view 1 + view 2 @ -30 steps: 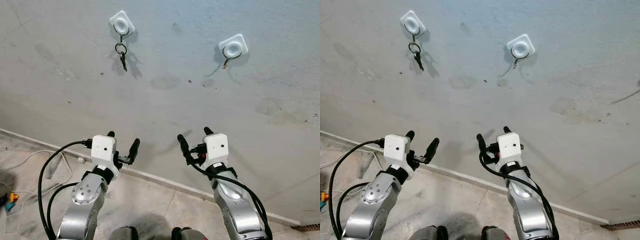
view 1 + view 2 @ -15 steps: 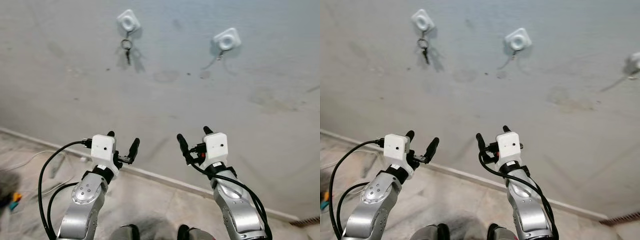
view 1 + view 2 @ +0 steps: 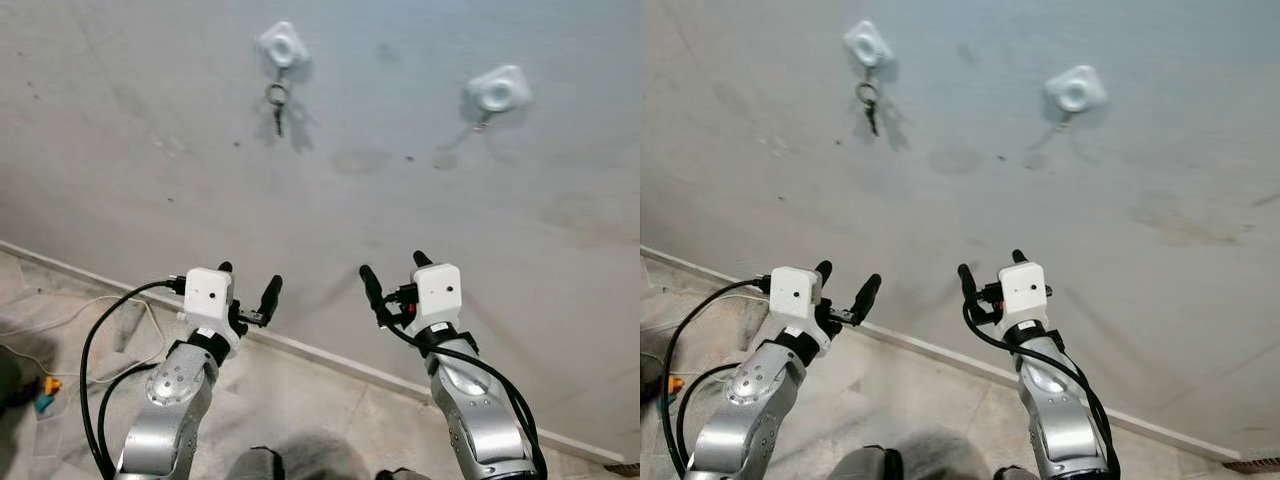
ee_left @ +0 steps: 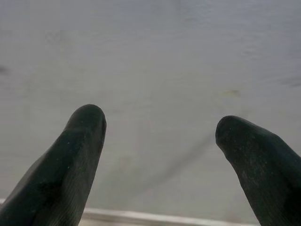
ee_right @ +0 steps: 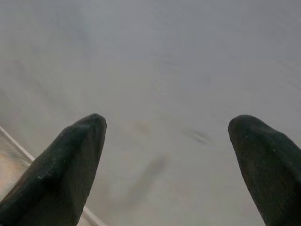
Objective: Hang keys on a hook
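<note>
A key on a ring (image 3: pixel 276 103) hangs from the left white hook (image 3: pixel 281 46) high on the grey wall. A second white hook (image 3: pixel 498 90) to its right carries nothing but its metal prong. My left gripper (image 3: pixel 247 282) is open, held low in front of the wall, well below the key. My right gripper (image 3: pixel 394 274) is open too, level with the left and below the second hook. Nothing is between either pair of fingers; in the left wrist view the fingertips (image 4: pixel 84 120) frame bare wall, and so do those in the right wrist view (image 5: pixel 87 129).
A pale skirting board (image 3: pixel 330 356) runs along the foot of the wall above a stone floor (image 3: pixel 290 420). Black cables (image 3: pixel 95 340) loop from my left arm, and a small coloured object (image 3: pixel 45 392) lies on the floor at the far left.
The whole picture has shifted, so the camera moved; both hooks now sit further right in view. Both grippers keep the same open pose.
</note>
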Motion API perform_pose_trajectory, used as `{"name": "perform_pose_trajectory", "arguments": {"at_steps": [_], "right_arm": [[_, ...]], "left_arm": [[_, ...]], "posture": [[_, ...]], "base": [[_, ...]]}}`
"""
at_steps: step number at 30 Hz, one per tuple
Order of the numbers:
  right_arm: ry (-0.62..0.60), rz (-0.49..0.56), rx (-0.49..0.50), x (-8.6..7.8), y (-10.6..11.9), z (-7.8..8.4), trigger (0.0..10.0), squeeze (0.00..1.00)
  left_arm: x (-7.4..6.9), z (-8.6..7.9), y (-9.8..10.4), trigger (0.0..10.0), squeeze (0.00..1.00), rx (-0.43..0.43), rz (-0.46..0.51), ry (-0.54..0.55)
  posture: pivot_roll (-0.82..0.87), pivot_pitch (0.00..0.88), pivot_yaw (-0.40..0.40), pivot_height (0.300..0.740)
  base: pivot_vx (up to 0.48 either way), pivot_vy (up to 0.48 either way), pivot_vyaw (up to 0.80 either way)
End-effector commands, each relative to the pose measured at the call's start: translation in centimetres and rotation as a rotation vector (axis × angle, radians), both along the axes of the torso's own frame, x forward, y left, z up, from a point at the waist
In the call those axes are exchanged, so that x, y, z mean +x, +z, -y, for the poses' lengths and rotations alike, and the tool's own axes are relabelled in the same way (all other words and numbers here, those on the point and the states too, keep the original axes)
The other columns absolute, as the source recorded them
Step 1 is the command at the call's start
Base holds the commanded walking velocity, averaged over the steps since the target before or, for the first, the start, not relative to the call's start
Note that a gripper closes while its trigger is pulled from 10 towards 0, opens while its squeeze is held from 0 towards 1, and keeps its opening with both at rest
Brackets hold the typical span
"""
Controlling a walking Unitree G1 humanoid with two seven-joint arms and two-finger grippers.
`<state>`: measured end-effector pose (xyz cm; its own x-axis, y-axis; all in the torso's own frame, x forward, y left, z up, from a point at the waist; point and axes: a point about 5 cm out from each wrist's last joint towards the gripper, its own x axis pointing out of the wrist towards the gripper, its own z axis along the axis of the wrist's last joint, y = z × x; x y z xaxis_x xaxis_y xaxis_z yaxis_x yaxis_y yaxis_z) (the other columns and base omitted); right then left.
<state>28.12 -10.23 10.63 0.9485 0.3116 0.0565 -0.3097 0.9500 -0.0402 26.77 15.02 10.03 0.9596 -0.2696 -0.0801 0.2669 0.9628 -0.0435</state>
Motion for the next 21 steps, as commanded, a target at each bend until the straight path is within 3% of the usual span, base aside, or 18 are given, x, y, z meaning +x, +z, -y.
{"name": "perform_pose_trajectory", "arguments": {"at_steps": [1, 15, 21], "right_arm": [[-0.012, -0.009, -0.009, -0.18, -0.3, 0.63, 10.0, 0.0], [-0.011, -0.01, -0.008, 0.0, -0.24, 0.45, 10.0, 0.0], [-0.015, -0.015, -0.007, -0.02, -0.32, 0.54, 10.0, 0.0]], "left_arm": [[-0.27, 0.35, -0.33, 10.0, 0.0, -0.008, -0.017, -0.006], [-0.21, 0.33, -0.34, 10.0, 0.0, -0.005, -0.026, -0.006], [-0.02, 0.64, 0.04, 10.0, 0.0, -0.002, -0.011, -0.014]], "posture": [[-0.03, 0.168, 0.02, 0.74], [-0.03, 0.172, 0.024, 0.74], [-0.03, 0.174, 0.023, 0.74]], "base": [[0.0, 0.472, 0.0], [0.0, 0.472, 0.0], [0.0, 0.041, 0.0]]}}
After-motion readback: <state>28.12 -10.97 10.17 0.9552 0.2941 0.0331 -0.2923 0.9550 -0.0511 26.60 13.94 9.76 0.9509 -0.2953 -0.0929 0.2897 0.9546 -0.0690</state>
